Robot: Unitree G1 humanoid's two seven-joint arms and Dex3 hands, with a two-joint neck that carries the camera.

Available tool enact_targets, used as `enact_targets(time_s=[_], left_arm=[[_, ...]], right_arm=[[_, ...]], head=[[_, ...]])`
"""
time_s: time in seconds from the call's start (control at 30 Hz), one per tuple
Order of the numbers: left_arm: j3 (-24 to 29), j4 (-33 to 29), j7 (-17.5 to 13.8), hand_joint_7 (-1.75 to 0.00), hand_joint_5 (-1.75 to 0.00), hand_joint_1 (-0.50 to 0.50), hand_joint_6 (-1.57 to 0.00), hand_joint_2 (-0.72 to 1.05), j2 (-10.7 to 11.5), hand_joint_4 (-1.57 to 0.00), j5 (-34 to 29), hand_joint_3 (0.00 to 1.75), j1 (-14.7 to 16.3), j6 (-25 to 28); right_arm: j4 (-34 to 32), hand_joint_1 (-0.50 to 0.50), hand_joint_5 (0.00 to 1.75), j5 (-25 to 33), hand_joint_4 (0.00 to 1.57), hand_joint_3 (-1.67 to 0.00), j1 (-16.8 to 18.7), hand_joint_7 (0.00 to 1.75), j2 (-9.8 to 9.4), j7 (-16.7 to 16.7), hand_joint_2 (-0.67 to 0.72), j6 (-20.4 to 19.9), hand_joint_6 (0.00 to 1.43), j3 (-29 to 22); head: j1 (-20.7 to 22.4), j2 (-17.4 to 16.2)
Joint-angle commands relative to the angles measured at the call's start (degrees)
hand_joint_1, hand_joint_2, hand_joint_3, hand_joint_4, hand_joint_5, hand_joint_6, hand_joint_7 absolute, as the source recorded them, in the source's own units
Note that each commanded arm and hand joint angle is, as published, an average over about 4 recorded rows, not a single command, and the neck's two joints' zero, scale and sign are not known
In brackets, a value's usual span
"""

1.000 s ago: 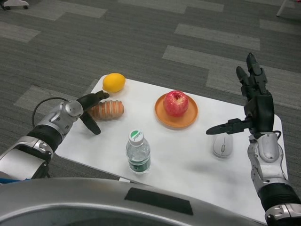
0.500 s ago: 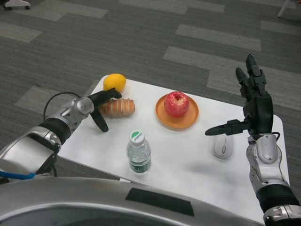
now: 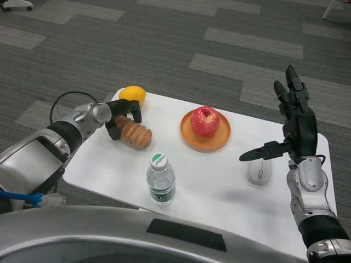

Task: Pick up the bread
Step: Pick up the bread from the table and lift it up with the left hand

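Bread [image 3: 135, 133]: ridged brown loaf, far-left part of the white table [image 3: 219, 181], lying at a slant with its right end nearer to me. Whether it rests on the tabletop or is slightly raised, I cannot tell.

My left hand [image 3: 122, 116]: black fingers curled over the bread's left end, gripping it.

Lemon [image 3: 133, 94]: yellow, at the far-left corner, just beyond my left hand.

Orange plate [image 3: 205, 138]: right of the bread, far middle of the table, bearing a red apple [image 3: 205, 120].

Water bottle [image 3: 160, 179]: clear, white-and-green cap, upright, near edge, nearer to me than the bread.

Computer mouse [image 3: 259, 171]: white, right side of the table.

My right hand [image 3: 295, 129]: raised above the mouse, fingers spread upward, thumb pointing left, holding nothing.
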Motion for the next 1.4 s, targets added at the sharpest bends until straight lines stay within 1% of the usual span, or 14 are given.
enact_targets(time_s=[0.03, 0.1, 0.17, 0.3, 0.43, 0.57, 0.67, 0.8, 0.87, 0.93, 1.0, 1.13, 1.3, 1.4], left_arm=[[-0.3, 2.7, -6.4, -1.68, -1.75, 0.50, -0.39, 0.96, -2.2, -1.50, -0.8, 0.04, 5.6, -0.8], [0.3, 2.7, -7.2, -1.68, -1.75, 0.50, -0.42, 0.96, -2.0, -1.50, -1.1, 0.09, 5.7, -1.7], [0.5, 2.7, -8.5, -1.68, -1.75, 0.50, -0.46, 0.96, -1.8, -1.50, -1.6, 0.09, 5.8, -2.2], [0.2, 3.0, -10.7, -1.68, -1.75, 0.50, -0.64, 1.05, -1.2, -1.50, -2.6, 0.09, 5.9, -2.3], [0.6, 3.7, -12.5, -1.68, -1.75, 0.50, -0.71, 1.05, -1.2, -1.51, -5.0, 0.07, 5.9, -4.0], [3.7, 5.2, -12.9, -1.68, -1.75, 0.50, -0.69, 0.96, -1.2, -1.53, -11.4, 0.09, 7.3, -10.7], [6.7, 5.7, -12.8, -1.68, -1.75, 0.50, -0.65, 0.96, -1.3, -1.53, -12.7, 0.09, 8.0, -12.9], [9.7, 6.1, -12.8, -1.68, -1.75, 0.50, -0.62, 0.94, -1.5, -1.51, -12.8, 0.09, 8.6, -13.1], [11.5, 6.2, -12.8, -1.68, -1.75, 0.50, -0.61, 0.96, -1.6, -1.50, -12.9, 0.04, 9.0, -13.1], [14.1, 6.2, -12.9, -1.68, -1.75, 0.50, -0.59, 0.96, -1.8, -1.50, -13.0, 0.04, 9.6, -13.2], [16.4, 6.2, -12.8, -1.68, -1.75, 0.50, -0.58, 0.96, -1.9, -1.50, -13.3, 0.09, 10.1, -13.4], [18.9, 6.6, -12.8, -1.68, -1.75, 0.50, -0.58, 0.87, -2.0, -1.50, -15.2, 0.09, 10.4, -13.5], [21.2, 7.6, -12.7, -1.68, -1.75, 0.50, -0.53, 0.87, -2.2, -1.48, -20.2, 0.09, 11.0, -14.0], [22.3, 8.8, -12.3, -1.68, -1.75, 0.50, -0.52, 0.87, -2.4, -1.50, -26.5, 0.04, 11.4, -16.0]], right_arm=[[-0.1, -0.46, 0.19, 0.2, 0.00, 0.00, -0.6, 0.00, -0.05, 0.0, 0.15, -0.5, 0.00, 0.2], [-0.2, -0.46, 0.19, 0.2, 0.00, 0.00, -0.6, 0.00, -0.05, 0.0, 0.15, -0.6, 0.00, 0.2], [-0.2, -0.46, 0.19, 0.2, 0.00, 0.00, -0.6, 0.00, -0.05, 0.0, 0.17, -0.6, 0.00, 0.3], [-0.3, -0.46, 0.19, 0.2, 0.00, 0.00, -0.6, 0.00, -0.05, 0.0, 0.22, -0.6, 0.00, 0.4], [-0.3, -0.46, 0.19, 0.2, 0.00, 0.00, -0.6, 0.00, -0.05, 0.0, 0.20, -0.6, 0.00, 0.5], [-0.4, -0.46, 0.19, 0.2, 0.00, 0.00, -0.6, 0.00, -0.05, 0.0, 0.22, -0.6, 0.00, 0.5], [-0.4, -0.46, 0.19, 0.2, 0.00, 0.00, -0.6, 0.00, -0.05, 0.0, 0.22, -0.6, 0.00, 0.5], [-0.4, -0.46, 0.19, 0.2, 0.00, 0.00, -0.6, 0.00, -0.01, 0.0, 0.22, -0.6, 0.00, 0.5], [-0.5, -0.46, 0.19, 0.2, 0.00, 0.00, -0.5, 0.00, -0.01, 0.0, 0.22, -0.6, 0.00, 0.4], [-0.5, -0.44, 0.19, 0.2, 0.00, 0.00, -0.5, 0.00, 0.03, 0.0, 0.22, -0.6, 0.00, 0.4], [-0.5, -0.42, 0.19, 0.2, 0.00, 0.00, -0.5, 0.00, 0.03, 0.0, 0.22, -0.6, 0.00, 0.4], [-0.5, -0.42, 0.19, 0.2, 0.00, 0.00, -0.5, 0.00, 0.03, 0.0, 0.22, -0.6, 0.00, 0.5], [-0.5, -0.42, 0.19, 0.2, 0.00, 0.00, -0.5, 0.00, 0.03, 0.0, 0.22, -0.6, 0.00, 0.4], [-0.5, -0.42, 0.19, 0.2, 0.00, 0.00, -0.5, 0.00, 0.03, 0.0, 0.22, -0.6, 0.00, 0.5]], head=[[0.1, 0.1], [0.1, 0.0], [0.3, 0.0], [0.8, -0.1], [0.9, -0.1], [0.9, -0.1], [1.2, 0.0], [1.2, 0.0], [1.3, 0.0], [1.5, 0.1], [1.5, 0.1], [1.8, 0.3], [2.1, 0.5], [2.2, 0.5]])
